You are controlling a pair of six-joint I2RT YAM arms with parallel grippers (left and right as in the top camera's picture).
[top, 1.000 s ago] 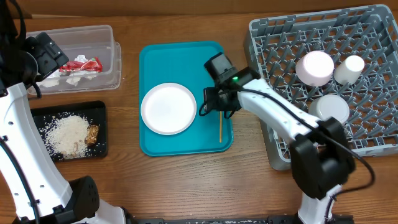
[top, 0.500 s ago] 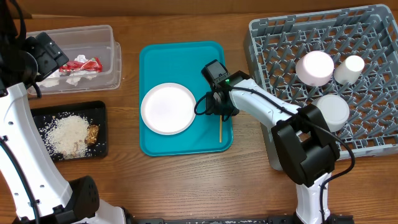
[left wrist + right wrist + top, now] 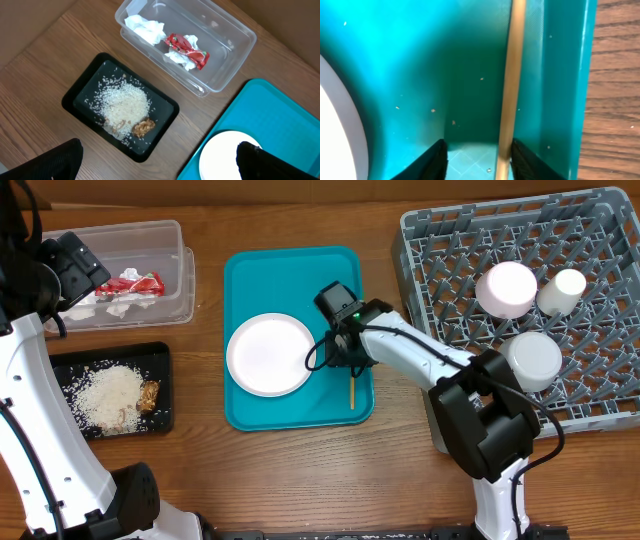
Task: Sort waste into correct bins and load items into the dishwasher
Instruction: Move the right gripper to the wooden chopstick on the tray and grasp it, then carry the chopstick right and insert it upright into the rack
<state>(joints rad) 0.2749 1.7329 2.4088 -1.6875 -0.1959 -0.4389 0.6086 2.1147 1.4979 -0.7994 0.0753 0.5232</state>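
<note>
A thin wooden chopstick [image 3: 352,391] lies along the right side of the teal tray [image 3: 280,275], next to a white plate [image 3: 270,355]. My right gripper [image 3: 340,352] is down on the tray over the chopstick's middle. In the right wrist view its open fingers [image 3: 477,162] straddle the chopstick [image 3: 512,75], which lies close to the right finger and the tray's wall [image 3: 560,75]. My left gripper [image 3: 72,268] is open and empty, high above the left bins; its view [image 3: 157,165] looks down on them.
A grey dish rack [image 3: 450,240] at the right holds a pinkish bowl [image 3: 506,288], a cup [image 3: 565,288] and a white bowl [image 3: 530,358]. A clear bin [image 3: 150,240] holds a red wrapper [image 3: 135,283] and tissue. A black tray [image 3: 155,360] holds rice and food scraps.
My right gripper has moved lower over the tray and now sits over the chopstick's middle. The left arm has not moved.
</note>
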